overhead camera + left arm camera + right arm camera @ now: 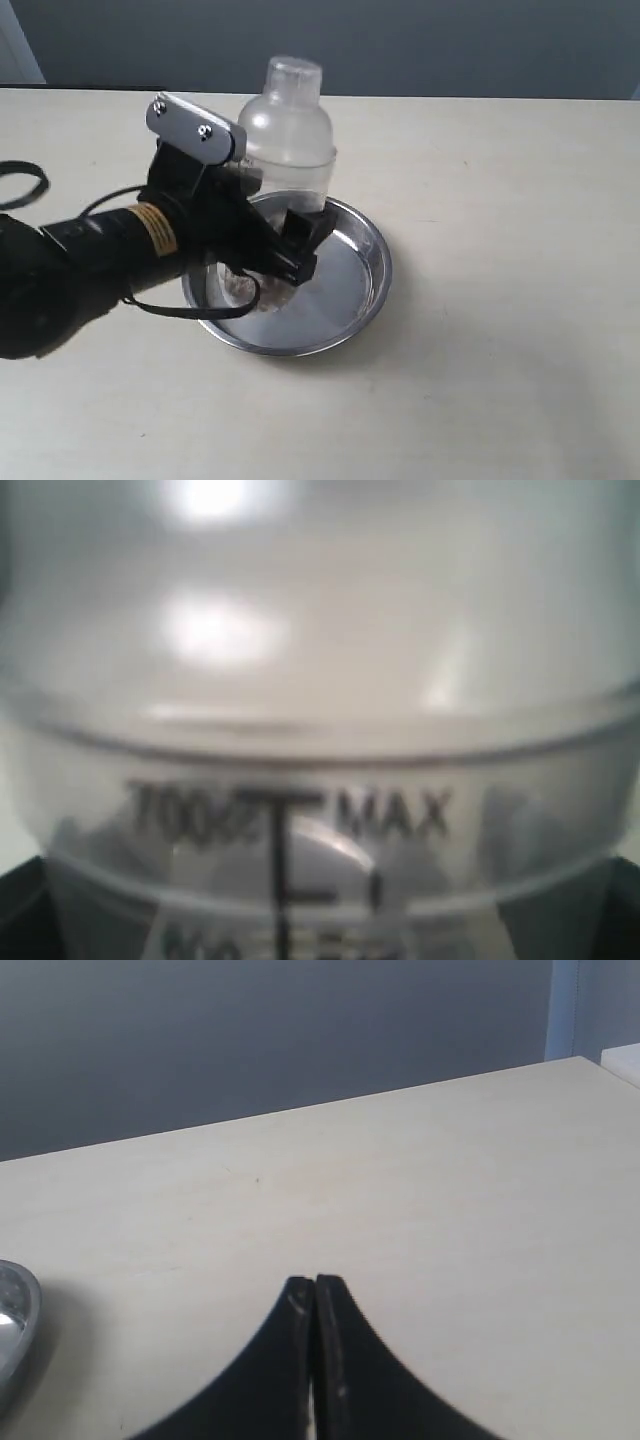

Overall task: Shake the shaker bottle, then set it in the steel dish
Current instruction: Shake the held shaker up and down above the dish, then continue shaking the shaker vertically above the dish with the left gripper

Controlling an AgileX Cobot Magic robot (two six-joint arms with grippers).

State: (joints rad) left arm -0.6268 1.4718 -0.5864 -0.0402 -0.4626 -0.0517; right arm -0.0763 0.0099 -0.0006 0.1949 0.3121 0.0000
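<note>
Light: soft, even, overhead | glare: white hotspots on clear frosted plastic shaker bottle [215,630], left wrist close-up blurred | shadow: faint, beside shiny round steel dish [380,262]

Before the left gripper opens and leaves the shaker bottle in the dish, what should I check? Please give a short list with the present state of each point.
1. The left gripper is gripping the shaker bottle: ok, its fingers are shut on the lower body.
2. The bottle is inside the rim of the steel dish: ok, on the dish's left part.
3. The bottle is upright: ok.
4. The bottle's base rests on the dish floor: cannot tell, as the gripper hides it.
5. The cap is in place: ok.
6. The right gripper is out of the way: ok. It is shut over the bare table, apart from the dish.
</note>
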